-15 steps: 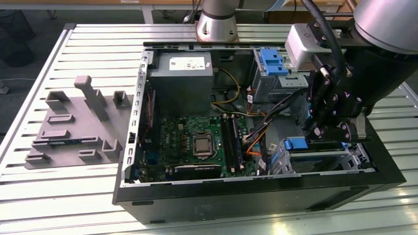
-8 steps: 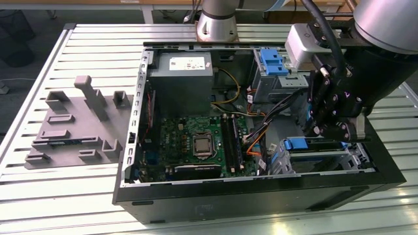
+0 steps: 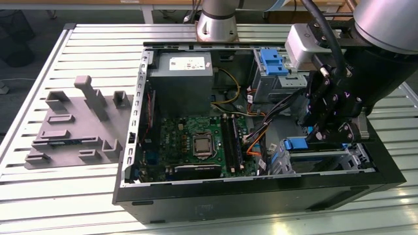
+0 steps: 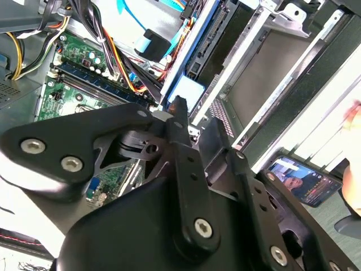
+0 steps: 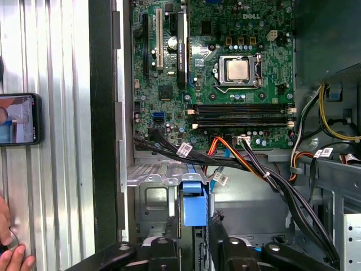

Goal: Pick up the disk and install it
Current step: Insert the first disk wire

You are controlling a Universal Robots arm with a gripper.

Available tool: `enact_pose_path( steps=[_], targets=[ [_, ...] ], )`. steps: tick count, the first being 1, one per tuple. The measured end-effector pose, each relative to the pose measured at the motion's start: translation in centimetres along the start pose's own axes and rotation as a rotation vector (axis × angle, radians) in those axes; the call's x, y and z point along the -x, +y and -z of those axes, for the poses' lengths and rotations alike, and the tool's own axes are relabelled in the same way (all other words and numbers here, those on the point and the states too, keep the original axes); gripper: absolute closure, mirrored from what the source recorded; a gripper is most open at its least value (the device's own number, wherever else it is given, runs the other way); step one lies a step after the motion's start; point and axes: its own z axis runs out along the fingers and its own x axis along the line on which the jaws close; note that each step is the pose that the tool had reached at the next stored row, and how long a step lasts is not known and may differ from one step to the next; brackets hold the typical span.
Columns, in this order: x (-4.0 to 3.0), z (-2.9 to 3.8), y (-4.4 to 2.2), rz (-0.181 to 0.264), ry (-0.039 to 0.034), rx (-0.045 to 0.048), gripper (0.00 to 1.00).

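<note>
The disk (image 5: pixel 194 206) stands on edge in the drive cage (image 5: pixel 152 195) at the near right corner of the open computer case (image 3: pixel 261 196). Its bright blue carrier end (image 3: pixel 295 144) pokes up from the cage, and its dark side with a blue rail (image 4: pixel 197 53) runs down into it. My gripper (image 5: pixel 194 224) reaches down over the cage in the exterior view (image 3: pixel 321 139). A black finger sits clear of each side of the blue carrier, so it is not yet shut on the disk. In the second wrist view the fingertips (image 4: pixel 179 106) sit just short of the pale blue tab (image 4: pixel 189 90).
A grey fixture block (image 3: pixel 72 122) lies on the slatted table left of the case. Inside are the motherboard (image 3: pixel 196 142), power supply (image 3: pixel 179 73), a blue bracket (image 3: pixel 273 61) and cable bundles (image 5: pixel 265 175) beside the cage. A phone (image 5: pixel 17 118) and a person's hand (image 5: pixel 11 257) are outside the case.
</note>
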Motion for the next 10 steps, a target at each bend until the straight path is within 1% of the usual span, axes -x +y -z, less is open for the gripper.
enact_pose_path(
  steps=[2,3,4,6,7,8,10],
  targets=[
    [0.0,0.0,0.0,0.0,0.0,0.0,0.66],
    [0.0,0.0,0.0,0.0,0.0,0.0,0.72],
    [0.0,0.0,0.0,0.0,0.0,-0.0001,0.72],
    [0.0,0.0,0.0,0.0,0.0,-0.0001,0.84],
    [0.0,0.0,0.0,0.0,0.0,-0.0001,0.84],
    [0.0,0.0,0.0,0.0,0.0,-0.0001,0.89],
    [0.0,-0.01,0.0,0.0,0.0,-0.0002,0.89]
  ],
)
